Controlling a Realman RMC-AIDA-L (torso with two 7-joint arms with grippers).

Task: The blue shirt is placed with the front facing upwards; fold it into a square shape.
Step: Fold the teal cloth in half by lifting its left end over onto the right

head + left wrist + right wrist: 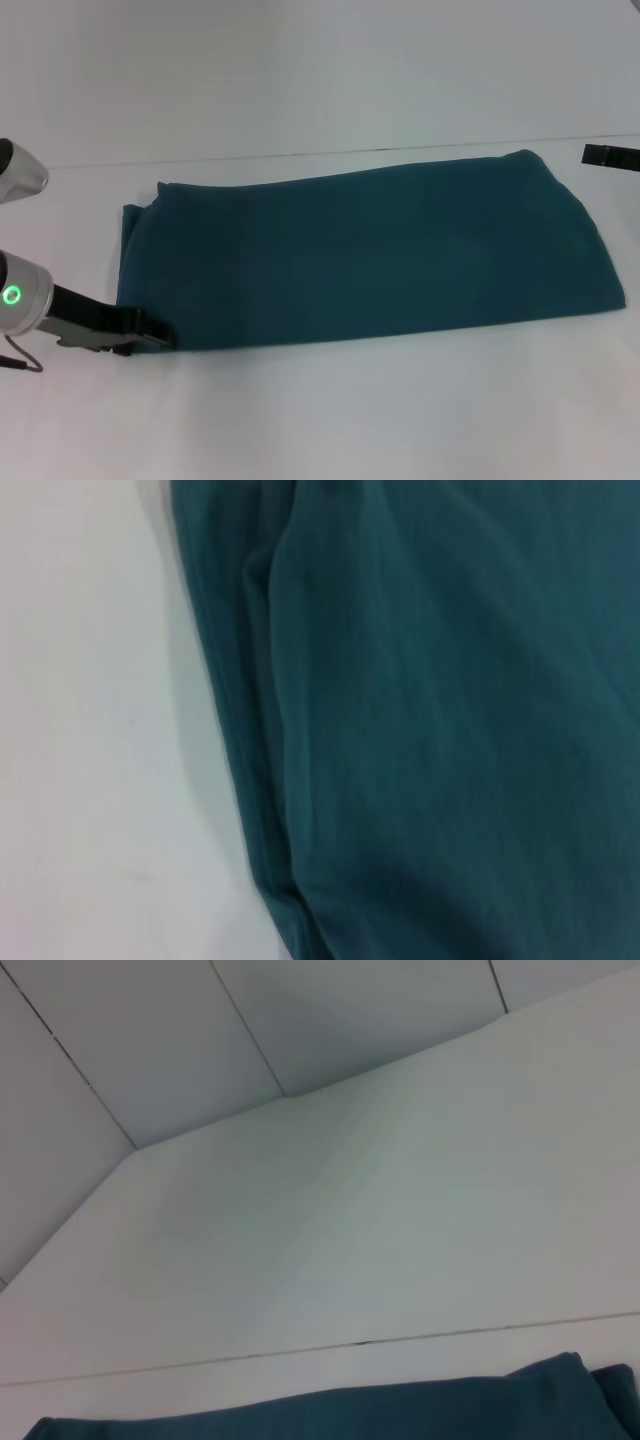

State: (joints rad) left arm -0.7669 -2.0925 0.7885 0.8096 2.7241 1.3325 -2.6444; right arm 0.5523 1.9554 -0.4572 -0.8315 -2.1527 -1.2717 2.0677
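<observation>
A: Item 1, L side, head view?
B: Left gripper (160, 335), low at the near-left corner of the blue shirt (370, 255). Black tip touches the cloth edge. Jaws: part open, can't tell whether any fabric is pinched; tip is dark against the shirt's shadow. Arm body w/ green ring light sits further left, at the frame edge.

A: Item 2, the shirt?
B: Lying flat on the white surface (320, 420), centre of view, folded to a long band running L to R. Plain teal side up, no lettering showing. L end squared off w/ a layered edge; R end rounded and wider. Far edge lies near a thin seam line in the surface.

A: Left wrist view?
B: Close on the shirt (450, 720), fills most of the pic. Folded edge w/ a couple of stacked layers, white surface (90, 730) beside it. Own jaws not seen there.

A: Item 3, R side?
B: Right gripper (611, 156), only a dark bit at the far-right frame edge, apart from the shirt's far-right corner. Jaws: can't tell.

A: Right wrist view?
B: Mostly white surface (330, 1230) and panelled wall; strip of shirt (400, 1410) along one edge.
</observation>
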